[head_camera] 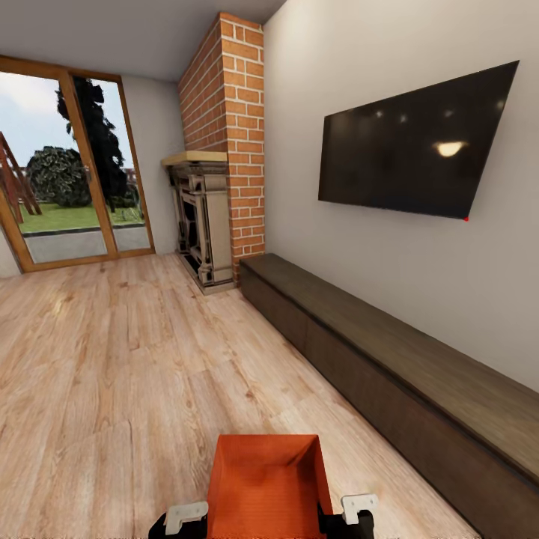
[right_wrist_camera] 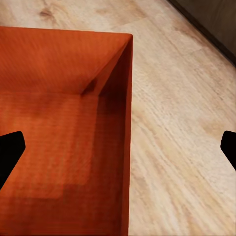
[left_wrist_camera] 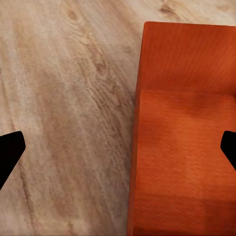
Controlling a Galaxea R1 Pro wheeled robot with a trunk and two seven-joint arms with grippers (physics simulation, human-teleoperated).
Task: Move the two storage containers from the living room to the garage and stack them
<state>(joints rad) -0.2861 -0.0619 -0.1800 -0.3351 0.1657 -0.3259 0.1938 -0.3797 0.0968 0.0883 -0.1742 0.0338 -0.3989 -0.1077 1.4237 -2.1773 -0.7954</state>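
Container [head_camera: 266, 486], orange-red and open-topped, sits at the bottom middle of my head view, and I see each claw straddling one of its side walls. My left claw [left_wrist_camera: 118, 152] is spread wide, one dark fingertip [left_wrist_camera: 10, 155] over the wood planks and the other over the box's inside, so the wall runs between them without either touching it that I can see. My right claw [right_wrist_camera: 118, 152] stands the same way, parted, one fingertip [right_wrist_camera: 10, 155] above the box floor and the other above the planks. Whether the box rests on the light wood floor [head_camera: 112, 359] I cannot tell. Further out, a long dark low cabinet [head_camera: 389, 359] runs along the right wall under a black TV [head_camera: 415, 150], with a brick fireplace [head_camera: 224, 150] and glass doors [head_camera: 67, 172] beyond
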